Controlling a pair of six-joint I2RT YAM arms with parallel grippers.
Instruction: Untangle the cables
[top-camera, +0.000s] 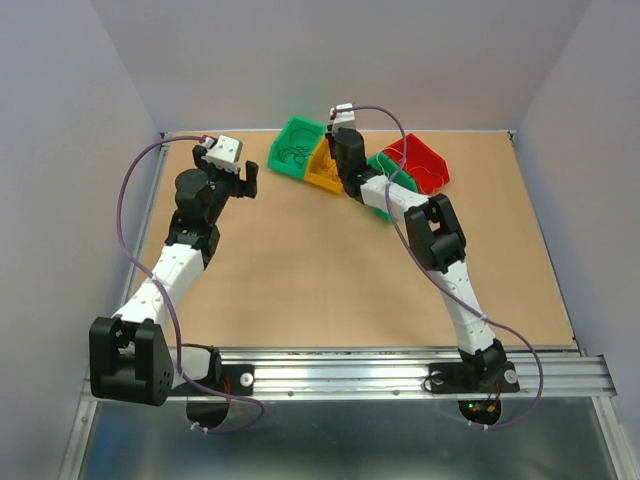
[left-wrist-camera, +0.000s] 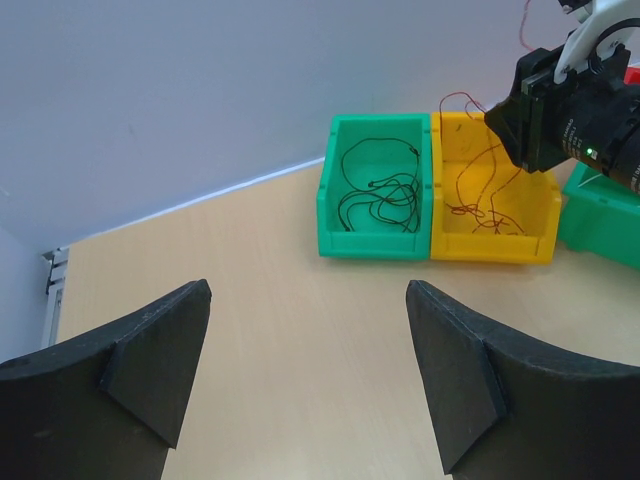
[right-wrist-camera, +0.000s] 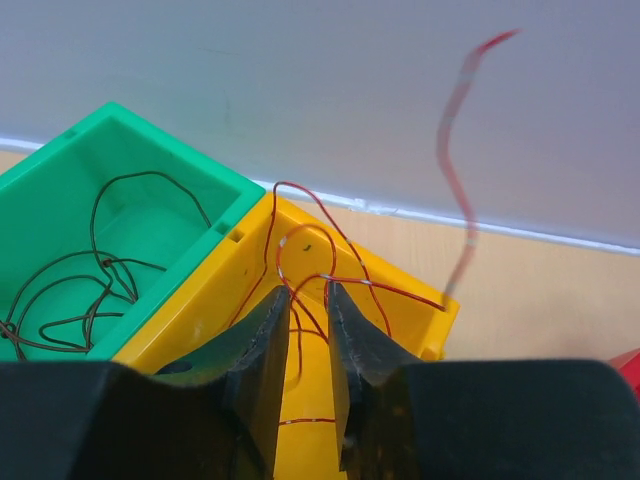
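At red cables (right-wrist-camera: 446, 150), right claw (right-wrist-camera: 308, 295) nearly closed, left claw (left-wrist-camera: 308, 300) wide open

In the right wrist view one red wire (right-wrist-camera: 455, 170) stood against the wall as a blur, its upper end smeared. Red strands (right-wrist-camera: 345, 262) ran down between the fingers (right-wrist-camera: 262, 345) of the right gripper (right-wrist-camera: 308, 292). Whether they were pinched could not be told. The fingers also hid much of the floor of the yellow bin (right-wrist-camera: 195, 320). The green bin (right-wrist-camera: 150, 140) was cut off by the left edge, and its dark wires (right-wrist-camera: 100, 265) with it.

From the top camera the wires in the bins were too small to tell apart, and the right arm (top-camera: 440, 240) covered part of a second green bin (top-camera: 379, 160).

In the left wrist view the second green bin was cut by the right edge, and a stretch of red wire ran off the top edge.
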